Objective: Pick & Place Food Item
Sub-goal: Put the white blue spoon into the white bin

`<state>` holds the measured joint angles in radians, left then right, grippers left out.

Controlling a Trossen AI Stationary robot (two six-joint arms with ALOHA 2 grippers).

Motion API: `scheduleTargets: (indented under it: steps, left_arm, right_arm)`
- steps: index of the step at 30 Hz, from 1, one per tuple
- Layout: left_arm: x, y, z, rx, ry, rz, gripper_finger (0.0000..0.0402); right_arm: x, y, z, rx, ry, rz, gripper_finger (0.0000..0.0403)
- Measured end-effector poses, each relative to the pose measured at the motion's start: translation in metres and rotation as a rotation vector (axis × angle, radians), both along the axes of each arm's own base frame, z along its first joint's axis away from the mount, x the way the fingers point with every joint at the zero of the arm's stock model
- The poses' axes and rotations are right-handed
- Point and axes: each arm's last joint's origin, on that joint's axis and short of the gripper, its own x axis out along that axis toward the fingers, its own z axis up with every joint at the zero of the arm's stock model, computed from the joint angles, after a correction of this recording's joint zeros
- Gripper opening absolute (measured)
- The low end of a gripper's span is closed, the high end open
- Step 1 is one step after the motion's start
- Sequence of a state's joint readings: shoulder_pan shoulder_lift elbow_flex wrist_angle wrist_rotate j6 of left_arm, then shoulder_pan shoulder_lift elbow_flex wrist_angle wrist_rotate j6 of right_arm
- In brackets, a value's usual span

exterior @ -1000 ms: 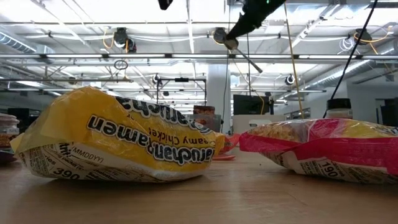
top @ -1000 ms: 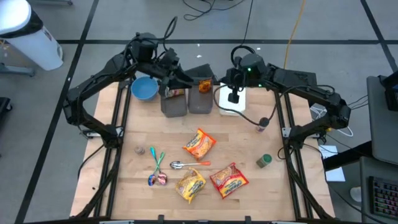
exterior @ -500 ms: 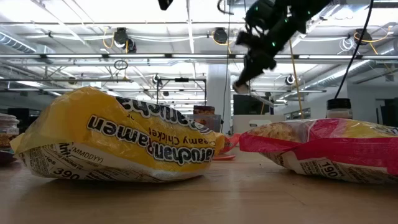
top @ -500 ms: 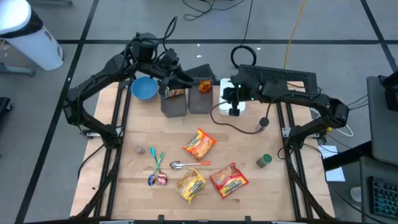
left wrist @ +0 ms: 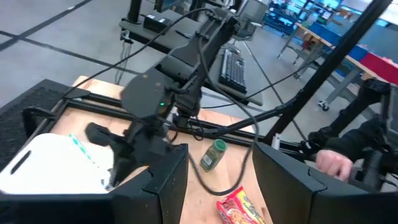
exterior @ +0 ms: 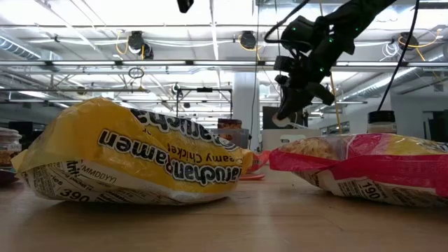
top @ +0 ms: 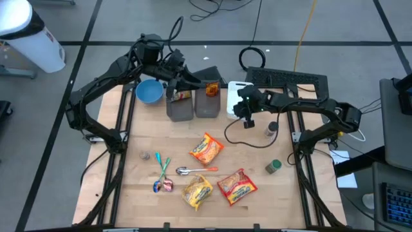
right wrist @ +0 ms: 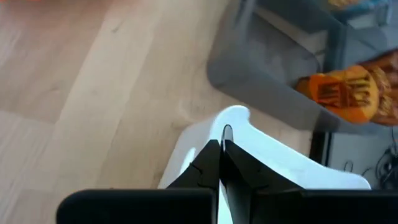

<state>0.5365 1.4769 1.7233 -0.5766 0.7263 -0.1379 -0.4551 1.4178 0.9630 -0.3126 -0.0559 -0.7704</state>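
**Entry: desk [top: 257, 193], food-item pick and place, thin utensil in hand**

**Risks from here**
- The right claw [top: 246, 117] is fully closed. If it drops onto a packet this way, it will press or shove the packet rather than grip it. It needs to set down its thin utensil before gripping a packet.
- The ramen packets are slack and crinkly. A pinch at an edge could slip or tear the wrapper, and a grip across the middle would likely hold better.
- A cable trails across the desk below the right arm and could snag on a sweep towards the packets.
- The yellow ramen packet [top: 197, 192] and the red ramen packet [top: 237, 185] lie close together. Lifting one could nudge the other.
- A spoon [top: 193, 170] lies just beside the yellow packet and could be knocked.

**Claws**
- Right claw: hangs above the edge of the white cutting board [top: 233, 90], just beside the grey bins [top: 193, 108]. Its fingers [right wrist: 221, 163] are pressed together on a thin utensil.
- Left claw [top: 187, 80]: waits over the bins at the back of the desk, beside the blue bowl [top: 149, 91]. It is partly open, and its wrist view shows nothing between the fingers.

**Task items**
- The orange ramen packet [top: 206, 149] lies mid-desk, nearest the right claw, and is judged the likeliest pick.
- The yellow and red packets lie at the front of the desk.
- Another orange packet [top: 211, 89] already stands in a bin.
- A green-lidded spice jar [top: 273, 167] stands well apart, on the right.
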Motion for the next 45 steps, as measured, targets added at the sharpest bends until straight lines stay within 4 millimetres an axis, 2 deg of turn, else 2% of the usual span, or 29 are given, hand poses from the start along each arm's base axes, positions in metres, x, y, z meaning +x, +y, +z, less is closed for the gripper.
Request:
scheduleTargets:
  steps: [7,11,15,26,35,45]
  left_arm:
    - [0.0,0.001,0.0,0.004,0.004,0.021,0.0186]
    - [0.0,0.001,0.0,0.0,0.005,0.026,0.0186]
    - [0.0,0.001,0.0,-0.009,0.01,0.044,0.0186]
    - [0.0,0.001,0.0,-0.007,0.011,0.05,0.0186]
    - [0.0,0.001,0.0,0.003,0.011,0.057,0.0186]
    - [0.0,0.002,0.0,0.014,0.011,0.063,0.0187]
  right_arm:
    - [0.0,0.006,-0.003,-0.029,0.045,0.151,0.0]
    - [0.003,0.003,-0.012,-0.055,0.092,0.186,0.0]
    - [0.006,-0.003,-0.019,-0.075,0.111,0.176,0.0]
    - [0.003,-0.019,-0.017,-0.072,0.076,0.103,0.0]
    - [0.01,-0.033,0.007,-0.13,-0.013,0.073,0.0]
    - [0.007,-0.045,-0.007,-0.116,0.046,0.089,0.0]
